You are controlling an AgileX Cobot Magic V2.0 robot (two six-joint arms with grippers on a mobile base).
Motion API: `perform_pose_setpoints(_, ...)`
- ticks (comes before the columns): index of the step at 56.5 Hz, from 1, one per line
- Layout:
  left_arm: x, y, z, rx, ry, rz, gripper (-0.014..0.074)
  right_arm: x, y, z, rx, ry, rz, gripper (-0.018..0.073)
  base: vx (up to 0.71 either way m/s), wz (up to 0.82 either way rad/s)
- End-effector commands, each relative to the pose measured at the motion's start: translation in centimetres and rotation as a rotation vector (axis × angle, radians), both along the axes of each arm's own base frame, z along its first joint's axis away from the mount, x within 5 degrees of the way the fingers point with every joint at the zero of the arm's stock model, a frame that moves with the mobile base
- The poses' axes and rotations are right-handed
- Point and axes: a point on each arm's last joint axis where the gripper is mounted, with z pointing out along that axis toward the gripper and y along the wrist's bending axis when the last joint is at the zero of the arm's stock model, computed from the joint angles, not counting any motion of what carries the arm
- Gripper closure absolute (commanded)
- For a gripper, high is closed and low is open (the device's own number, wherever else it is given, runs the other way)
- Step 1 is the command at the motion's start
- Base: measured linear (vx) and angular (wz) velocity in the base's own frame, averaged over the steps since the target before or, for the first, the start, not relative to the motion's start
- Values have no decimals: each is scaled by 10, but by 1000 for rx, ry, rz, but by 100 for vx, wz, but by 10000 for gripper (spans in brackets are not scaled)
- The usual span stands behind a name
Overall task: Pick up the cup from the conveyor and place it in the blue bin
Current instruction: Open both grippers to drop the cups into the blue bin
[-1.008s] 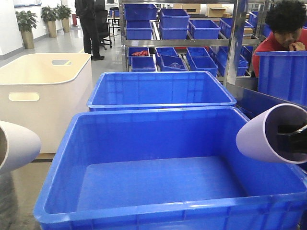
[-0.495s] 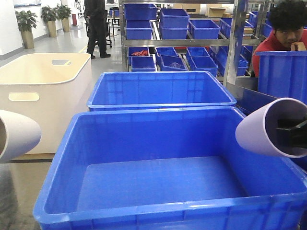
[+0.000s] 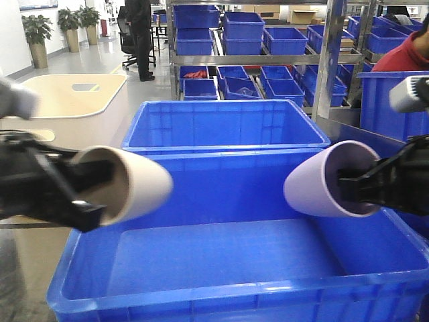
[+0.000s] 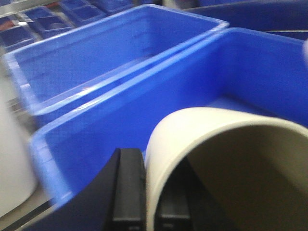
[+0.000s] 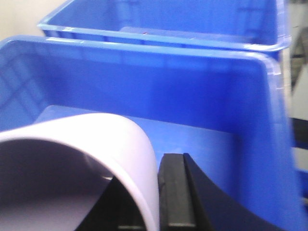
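Observation:
A cream cup (image 3: 137, 181) lies on its side over the left part of the blue bin (image 3: 221, 294), bottom pointing right. My left gripper (image 3: 94, 191) is shut on its rim, one finger inside and one outside (image 4: 130, 187). A lilac cup (image 3: 315, 181) hangs on its side over the bin's right part, with my right gripper (image 3: 350, 184) shut on its rim the same way. The wrist views show the cream cup (image 4: 216, 144) and the lilac cup (image 5: 96, 139) above the bin's floor. The bin's inside holds nothing. The conveyor is out of view.
A second blue crate (image 3: 221, 124) stands right behind the bin. A cream-white tub (image 3: 60, 100) is at the left. Steel shelves with several small blue bins (image 3: 255, 40) fill the back. A person in red (image 3: 409, 57) is at the right and another stands far back (image 3: 141, 33).
Both arms have swung inward. The cream cup came from the left edge to over the bin's left side. The lilac cup shifted left and slightly down over the right side.

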Motion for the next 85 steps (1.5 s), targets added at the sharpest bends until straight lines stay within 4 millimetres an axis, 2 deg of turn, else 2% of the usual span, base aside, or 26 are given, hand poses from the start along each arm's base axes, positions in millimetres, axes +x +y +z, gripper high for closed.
perform_pose_setpoints(1,13,-12,17,-79,-74,-4,596,5,0,16,56,-108,-16,564,0,0)
perform_pose_setpoints(10,35,-24,-2,-59,-10,-6,580,15,2,8,58,-73,-15,535,0,0)
perform_pose_setpoints(11,44,-28,-13,-44,23,-6,542,19,3,4,55,-60,-16,477,0,0)
perform_pose_setpoints(14,48,-30,-19,-37,39,-6,500,21,4,2,54,-53,-16,430,0,0)
perform_pose_setpoints(19,50,-31,-22,-32,48,-6,416,23,4,0,49,-47,-16,330,0,0)
perform_pose_setpoints(27,51,-31,-22,-32,49,-6,217,24,4,-1,50,-48,-19,144,0,0)
perform_pose_setpoints(34,48,-31,-20,-32,49,-11,99,25,4,0,51,-53,-22,59,0,0)
perform_pose_setpoints(39,43,-29,-15,-39,35,-12,74,24,4,0,50,-51,-21,43,0,0)
perform_pose_setpoints(50,21,-18,11,-65,-47,-13,113,24,4,-1,49,-45,-18,48,0,0)
perform_pose_setpoints(56,1,-11,25,-74,-63,-37,185,24,4,-1,49,-45,-18,48,0,0)
perform_pose_setpoints(62,-20,-5,35,-78,-51,-67,296,24,4,-1,49,-45,-18,48,0,0)
perform_pose_setpoints(72,-45,1,39,-59,11,-125,467,24,4,-1,49,-45,-18,48,0,0)
perform_pose_setpoints(85,-50,2,38,-43,37,-143,584,24,4,-1,50,-45,-18,48,0,0)
